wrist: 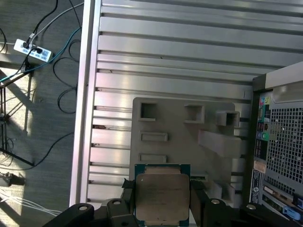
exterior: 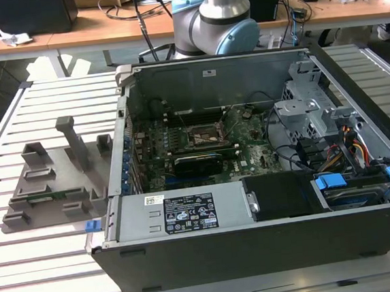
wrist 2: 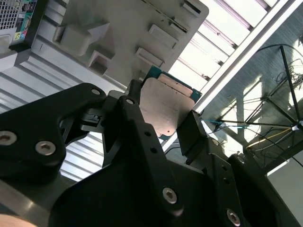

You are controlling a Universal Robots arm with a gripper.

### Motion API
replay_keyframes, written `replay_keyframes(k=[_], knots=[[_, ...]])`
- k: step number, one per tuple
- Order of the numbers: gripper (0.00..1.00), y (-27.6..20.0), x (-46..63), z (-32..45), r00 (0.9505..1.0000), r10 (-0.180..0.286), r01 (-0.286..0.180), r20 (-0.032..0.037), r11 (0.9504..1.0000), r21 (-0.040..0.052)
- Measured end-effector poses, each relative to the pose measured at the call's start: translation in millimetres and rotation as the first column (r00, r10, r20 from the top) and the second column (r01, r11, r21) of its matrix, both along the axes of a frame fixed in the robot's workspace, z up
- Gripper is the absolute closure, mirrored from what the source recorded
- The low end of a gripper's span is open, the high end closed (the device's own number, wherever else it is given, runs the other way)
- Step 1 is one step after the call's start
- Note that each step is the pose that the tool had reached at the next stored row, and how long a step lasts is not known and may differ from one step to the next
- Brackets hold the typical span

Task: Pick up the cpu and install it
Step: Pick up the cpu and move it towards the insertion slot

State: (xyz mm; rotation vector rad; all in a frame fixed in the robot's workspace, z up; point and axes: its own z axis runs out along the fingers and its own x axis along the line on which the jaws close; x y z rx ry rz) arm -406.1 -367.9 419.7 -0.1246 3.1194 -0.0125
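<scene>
The jaws pinch the cpu (wrist: pixel 162 197) by two opposite edges, spread just as wide as the chip, with its silver top and thin green rim showing between them. In the second wrist view the cpu (wrist 2: pixel 164 109) hangs in the air over one end of the grey tray (wrist 2: pixel 118 26), not touching it. The tray (exterior: pixel 48 189) lies on the slatted surface (exterior: pixel 55 103), just beside the open case (exterior: pixel 258 243).

Black gripper (wrist: pixel 162 191) clamped on cpu (wrist: pixel 162 201), fingers (wrist 2: pixel 191 135) pressing its opposite edges.
</scene>
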Motion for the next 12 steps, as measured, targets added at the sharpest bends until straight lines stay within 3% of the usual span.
replay_keyframes(k=[7,12], knots=[[0.45,0.0,11.6,0.0,1.0,0.0,0.0,0.0,1.0,0.0],[0.45,0.0,33.2,0.0,1.0,0.0,0.0,-0.0001,1.0,0.0]])
